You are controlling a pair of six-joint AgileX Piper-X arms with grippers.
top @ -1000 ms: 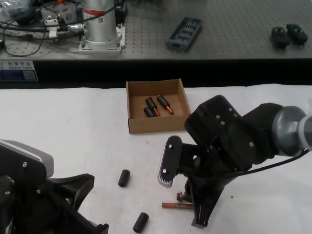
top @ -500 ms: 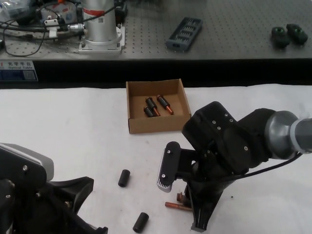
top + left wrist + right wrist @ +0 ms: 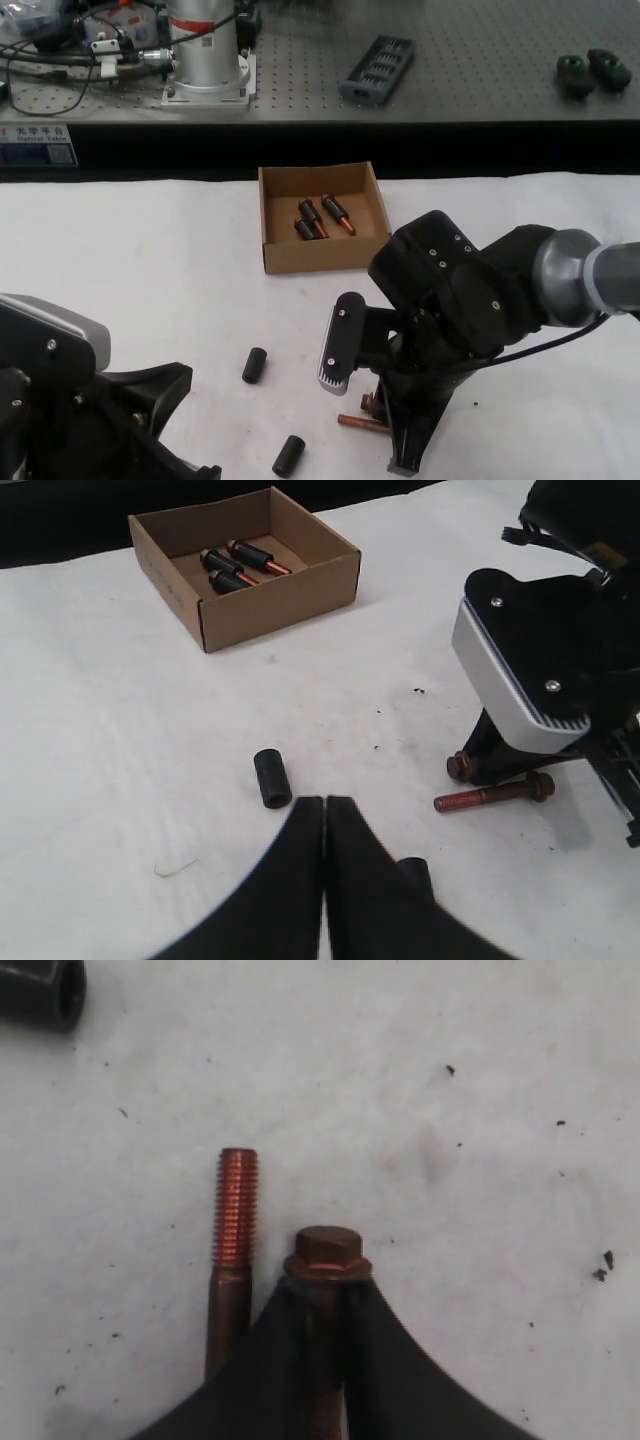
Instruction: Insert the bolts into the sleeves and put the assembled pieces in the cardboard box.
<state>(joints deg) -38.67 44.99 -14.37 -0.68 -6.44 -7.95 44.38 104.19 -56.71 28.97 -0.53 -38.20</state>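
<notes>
Lying in cardboard box, three assembled pieces, right claw gripping bolt

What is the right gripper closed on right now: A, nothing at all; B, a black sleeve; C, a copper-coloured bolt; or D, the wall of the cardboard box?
C: in the right wrist view the right gripper pinches a bolt just below its hex head, with a second bolt lying loose beside it.

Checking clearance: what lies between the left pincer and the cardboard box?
Left wrist view: one black sleeve near the left pincer, then bare cloth to the cardboard box.
</notes>
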